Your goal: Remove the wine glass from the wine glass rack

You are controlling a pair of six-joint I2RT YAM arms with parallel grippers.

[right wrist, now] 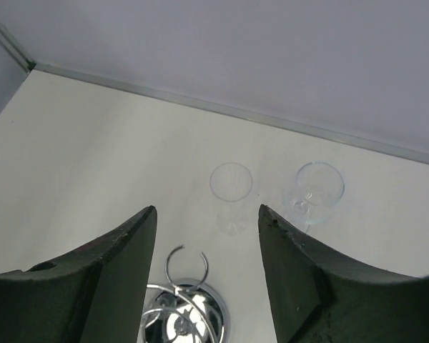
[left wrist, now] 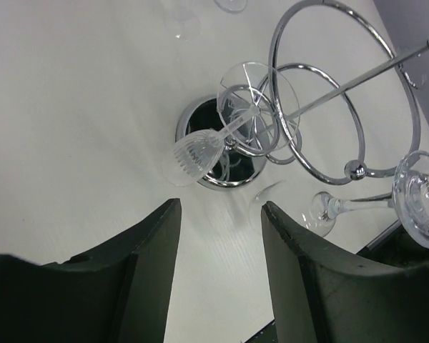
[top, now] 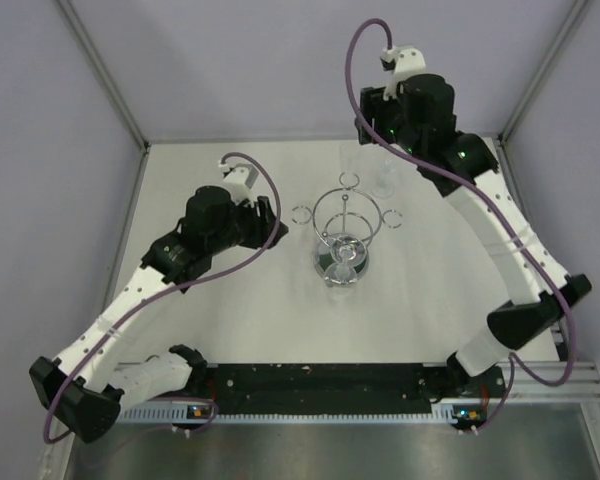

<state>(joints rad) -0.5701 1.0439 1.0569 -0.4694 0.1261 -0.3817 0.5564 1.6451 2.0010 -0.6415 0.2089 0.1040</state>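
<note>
The chrome wine glass rack (top: 347, 215) stands mid-table on its round mirrored base (left wrist: 193, 128). A ribbed wine glass (left wrist: 199, 152) hangs upside down on it, its foot caught in a ring. A second clear glass (left wrist: 419, 199) appears to hang foot-up at the front of the rack. My left gripper (left wrist: 220, 207) is open and empty, just left of the rack (top: 273, 222). My right gripper (right wrist: 207, 211) is open and empty, high behind the rack (top: 378, 130). The rack's base (right wrist: 186, 318) and an empty open ring show below it.
Two wine glasses stand on the table behind the rack: both plain, both also in the top view (top: 385, 178). Enclosure walls close in the back and sides.
</note>
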